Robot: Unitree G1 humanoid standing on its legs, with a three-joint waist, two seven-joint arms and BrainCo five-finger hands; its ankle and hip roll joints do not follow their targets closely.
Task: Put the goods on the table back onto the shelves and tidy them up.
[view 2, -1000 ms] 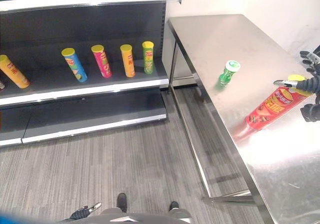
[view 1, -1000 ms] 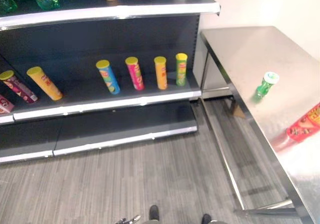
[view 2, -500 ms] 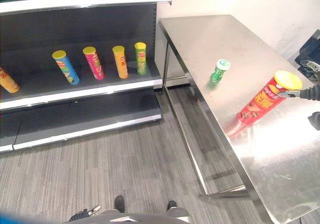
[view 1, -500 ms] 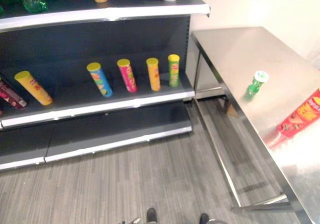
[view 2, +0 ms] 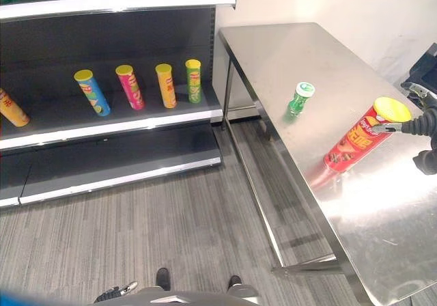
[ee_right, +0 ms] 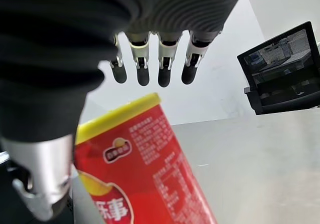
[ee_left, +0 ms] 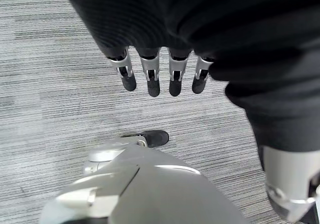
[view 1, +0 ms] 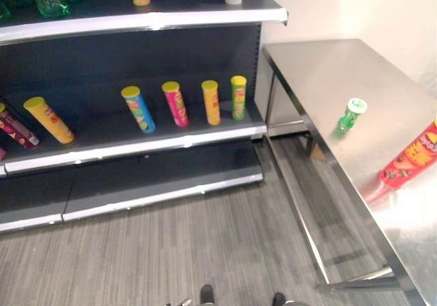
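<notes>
We found the red can (view 2: 360, 136) standing on the steel table (view 2: 300, 46), our right hand (ee_right: 150, 59) just beside its yellow-lidded top with fingers straight, gripping nothing; the green bottle (view 2: 299, 98) stood apart. Our left hand (ee_left: 160, 74) hung relaxed and empty over the floor. We judged the grasp should wrap mid-body, not the lid, lest it topple.
</notes>
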